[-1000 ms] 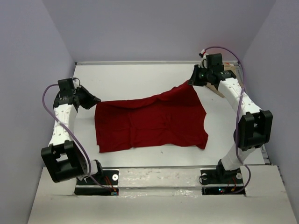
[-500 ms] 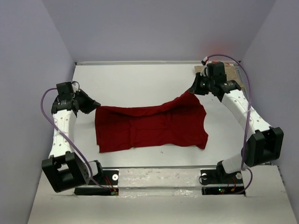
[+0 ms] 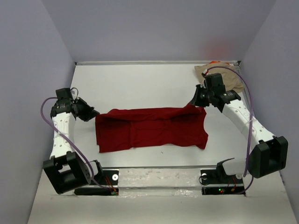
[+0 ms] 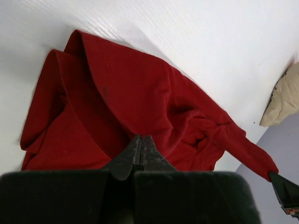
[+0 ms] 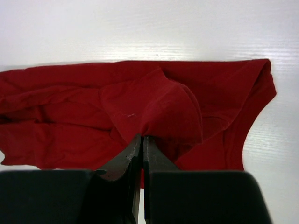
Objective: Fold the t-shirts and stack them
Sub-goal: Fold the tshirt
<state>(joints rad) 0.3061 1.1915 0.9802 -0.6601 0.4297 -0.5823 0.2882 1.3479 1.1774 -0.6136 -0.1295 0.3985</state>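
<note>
The dark red t-shirt (image 3: 149,129) lies spread on the white table (image 3: 140,84), between the two pincers and mostly on their near side, its near hem flat and well short of either set of tips. Its far edge is doubled over towards that hem.

The left pincer (image 3: 93,113) is pressed together on a thin pinch of the shirt's far left corner. In its wrist view the red cloth (image 4: 126,93) gathers into folds that run straight to the closed tips (image 4: 141,140). The right pincer (image 3: 195,102) is likewise pinched tight on the far right corner, and from its wrist the cloth (image 5: 210,93) puckers up into a small peak at its tips (image 5: 142,140).

This is light, limp cloth. It will sag between the two holds, crease wherever it is set down and drag on the table instead of sliding cleanly. Matching corners or the seam edge make the best hold, with both pincers kept level and apart so the edge between them is taut. A one-layer pinch could slip, so the tips should bite well in from the edge.

Beyond the right pincer and a little to its right, a tan t-shirt (image 3: 235,80) lies crumpled in the table's far corner, apart from the red one, with a sliver of orange fabric (image 3: 215,62) just behind it
</note>
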